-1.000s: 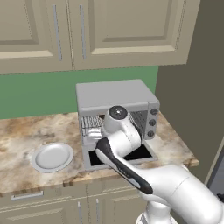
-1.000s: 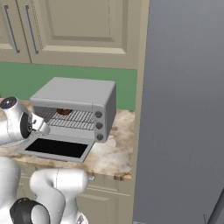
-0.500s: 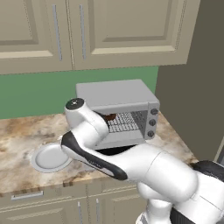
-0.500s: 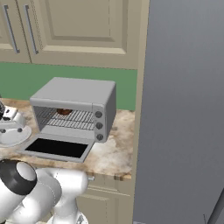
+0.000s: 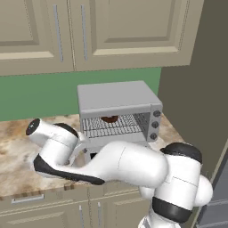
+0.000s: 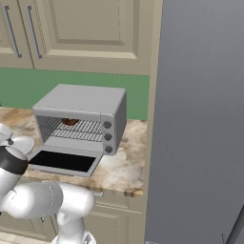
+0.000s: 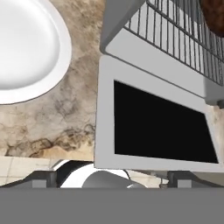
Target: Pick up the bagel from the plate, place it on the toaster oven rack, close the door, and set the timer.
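Bagel on the rack, door down, arm swung low to the left.

The oven (image 5: 118,111) stands open on the counter (image 6: 121,167) so the rack (image 5: 111,126) can be reached; its door (image 6: 64,161) lies flat, dark glass up, and likely needs closing next. The arm (image 5: 111,164) bends low beside it, apparently to come at the door's front edge, which the hand view looks down on. The plate (image 7: 26,48) sits bare just beside the door. The bagel (image 6: 70,122) rests toward the back of the rack. The jaws are spread wide and hold nothing. The marbled counter runs under beige cabinets (image 5: 89,31) and a green wall (image 6: 71,86).
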Robot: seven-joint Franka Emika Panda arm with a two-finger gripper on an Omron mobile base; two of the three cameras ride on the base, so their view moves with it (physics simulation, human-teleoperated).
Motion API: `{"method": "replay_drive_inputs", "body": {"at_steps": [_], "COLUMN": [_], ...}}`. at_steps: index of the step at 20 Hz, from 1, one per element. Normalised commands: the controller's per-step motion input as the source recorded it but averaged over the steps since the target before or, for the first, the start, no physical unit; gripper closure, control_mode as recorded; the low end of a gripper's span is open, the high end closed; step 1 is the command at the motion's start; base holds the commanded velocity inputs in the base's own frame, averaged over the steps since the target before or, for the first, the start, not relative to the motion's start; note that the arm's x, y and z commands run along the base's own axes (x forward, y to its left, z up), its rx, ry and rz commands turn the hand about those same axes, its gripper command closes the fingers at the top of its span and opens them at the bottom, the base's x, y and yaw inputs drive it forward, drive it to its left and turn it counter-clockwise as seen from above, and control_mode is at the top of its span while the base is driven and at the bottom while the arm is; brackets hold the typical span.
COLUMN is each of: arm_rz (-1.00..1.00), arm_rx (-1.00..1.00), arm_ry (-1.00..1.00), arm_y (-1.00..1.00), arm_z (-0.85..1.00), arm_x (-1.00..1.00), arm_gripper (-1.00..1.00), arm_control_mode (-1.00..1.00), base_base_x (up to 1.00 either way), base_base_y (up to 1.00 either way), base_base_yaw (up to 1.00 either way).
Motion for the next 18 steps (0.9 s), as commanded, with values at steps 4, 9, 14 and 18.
{"method": "replay_drive_inputs", "body": {"at_steps": [4, 9, 14, 18], "arm_rz": [0.00, 0.00, 0.00, 0.00], "arm_rx": [-0.17, -0.09, -0.04, -0.05], "arm_ry": [-0.08, -0.10, -0.07, 0.00], "arm_y": [-0.13, -0.41, -0.51, -0.39], "arm_z": [-0.55, -0.48, -0.33, -0.26], "arm_x": [-0.05, -0.06, 0.00, 0.01], "arm_gripper": [-1.00, -1.00, -1.00, -1.00], "arm_control_mode": [-1.00, -1.00, -1.00, -1.00], "base_base_x": [0.00, 0.00, 0.00, 0.00], "base_base_y": [0.00, 0.00, 0.00, 0.00], "base_base_yaw": [0.00, 0.00, 0.00, 0.00]}}
